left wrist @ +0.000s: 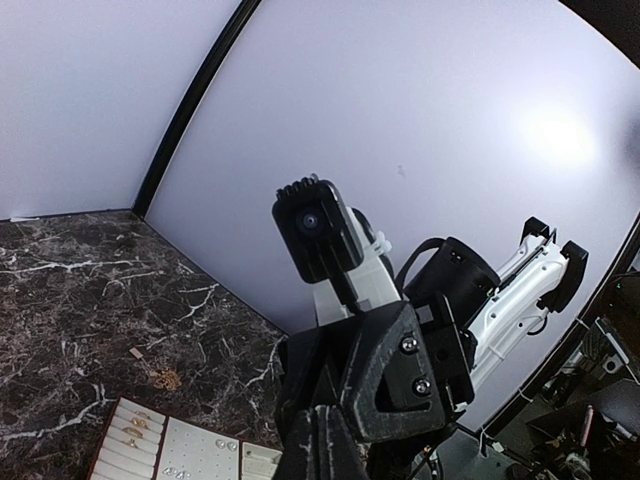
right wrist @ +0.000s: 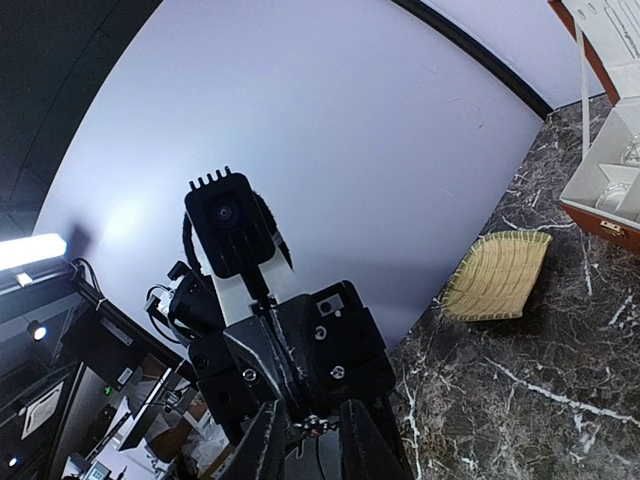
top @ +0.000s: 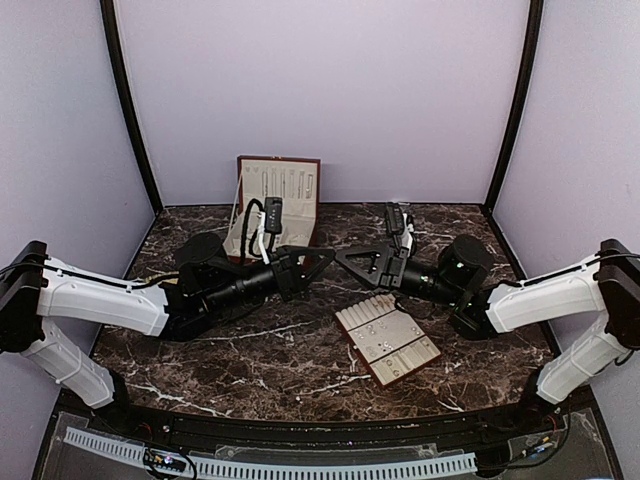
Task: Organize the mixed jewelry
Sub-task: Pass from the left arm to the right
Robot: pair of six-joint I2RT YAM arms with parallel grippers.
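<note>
Both arms meet tip to tip above the middle of the marble table. My left gripper (top: 322,258) is shut, and in the right wrist view its tips pinch a tiny silvery piece (right wrist: 313,424). My right gripper (right wrist: 313,440) has its fingers narrowly apart on either side of that piece; I cannot tell if they touch it. In the left wrist view my left gripper (left wrist: 330,445) shows closed fingers and the piece is hidden. Small studs and rings (left wrist: 135,425) sit in the cream slotted tray (left wrist: 190,455). A small golden tangle (left wrist: 165,378) lies on the marble.
The cream tray (top: 420,352) lies in front of the right gripper (top: 345,256). The red-brown box (top: 280,190) stands open at the back, behind the left arm. A woven straw mat (right wrist: 497,275) lies beside the box (right wrist: 600,205) near the left wall.
</note>
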